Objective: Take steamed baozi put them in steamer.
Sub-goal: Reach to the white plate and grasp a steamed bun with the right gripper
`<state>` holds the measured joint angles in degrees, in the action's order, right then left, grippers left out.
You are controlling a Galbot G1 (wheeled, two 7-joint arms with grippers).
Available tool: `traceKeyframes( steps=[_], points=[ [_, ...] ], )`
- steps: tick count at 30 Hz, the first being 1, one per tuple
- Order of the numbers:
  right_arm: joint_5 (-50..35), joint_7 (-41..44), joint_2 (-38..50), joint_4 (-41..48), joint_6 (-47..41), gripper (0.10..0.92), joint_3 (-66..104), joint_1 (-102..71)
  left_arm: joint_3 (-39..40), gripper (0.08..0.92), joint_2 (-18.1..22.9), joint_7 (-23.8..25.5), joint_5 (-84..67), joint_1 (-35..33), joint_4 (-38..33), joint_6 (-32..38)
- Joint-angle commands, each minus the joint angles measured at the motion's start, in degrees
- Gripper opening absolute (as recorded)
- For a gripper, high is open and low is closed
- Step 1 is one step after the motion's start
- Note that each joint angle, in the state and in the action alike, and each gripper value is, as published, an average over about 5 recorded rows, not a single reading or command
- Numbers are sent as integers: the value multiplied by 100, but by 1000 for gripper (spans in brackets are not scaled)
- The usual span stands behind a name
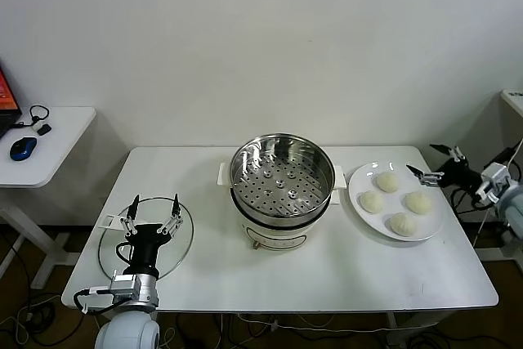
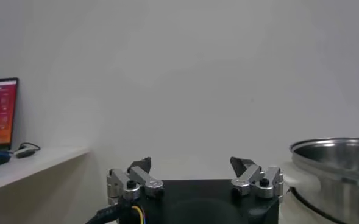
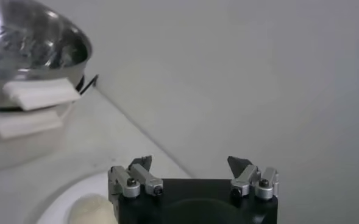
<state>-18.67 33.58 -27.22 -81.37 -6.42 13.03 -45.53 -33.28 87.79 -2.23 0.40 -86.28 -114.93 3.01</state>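
In the head view the steamer (image 1: 281, 188) stands at the centre of the frame on the white surface (image 1: 343, 271), its perforated tray bare and shiny. Right of it, just beside its handle, lies a white plate (image 1: 356, 181) carrying all four baozi (image 1: 386, 181) in a loose diamond: one at the top, one left (image 1: 372, 202), one right (image 1: 418, 203) and one at the bottom (image 1: 403, 224).

The right pincer (image 1: 431, 163) hovers at the right edge of the frame, above the plate's upper right rim, its fingers spread wide and holding nothing. In the right wrist view the same pincer (image 3: 189, 163) shows its two tips well apart, with one bun (image 3: 89, 210) and the plate rim low in the frame and the steamer (image 3: 33, 49) in the upper left.

The left pincer (image 1: 154, 205) sits in the lower left of the head view, over a round glass lid (image 1: 110, 255) that lies flat on the surface (whether it touches the lid cannot be told). Its fingers also stand wide, gripping nothing. In the left wrist view this pincer (image 2: 191, 164) points toward the wall, with the steamer (image 2: 337, 173) at the right edge.

A side desk (image 1: 61, 140) at the upper left holds a blue mouse (image 1: 24, 148).
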Motion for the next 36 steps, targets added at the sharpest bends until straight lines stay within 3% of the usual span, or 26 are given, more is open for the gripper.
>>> traceKeyframes(
  steps=[1, 10, 21, 36],
  points=[
    [1201, 1573, 169, 1129, 370, 823, -2506, 2652, -7, 823, -23, 18, -36, 35, 2, -18],
    [2347, 2887, -730, 2707, 1009, 823, -4444, 4769, -37, 823, -71, 102, -32, 11, -60, -67],
    [3304, 3269, -2178, 4650, 1549, 823, -5235, 5802, -39, 823, -68, 105, -24, -44, -109, -62],
    [3988, 2919, -2821, 5305, 1592, 823, -4802, 5362, -50, 823, -71, 103, 5, -37, -129, -76]
  ],
)
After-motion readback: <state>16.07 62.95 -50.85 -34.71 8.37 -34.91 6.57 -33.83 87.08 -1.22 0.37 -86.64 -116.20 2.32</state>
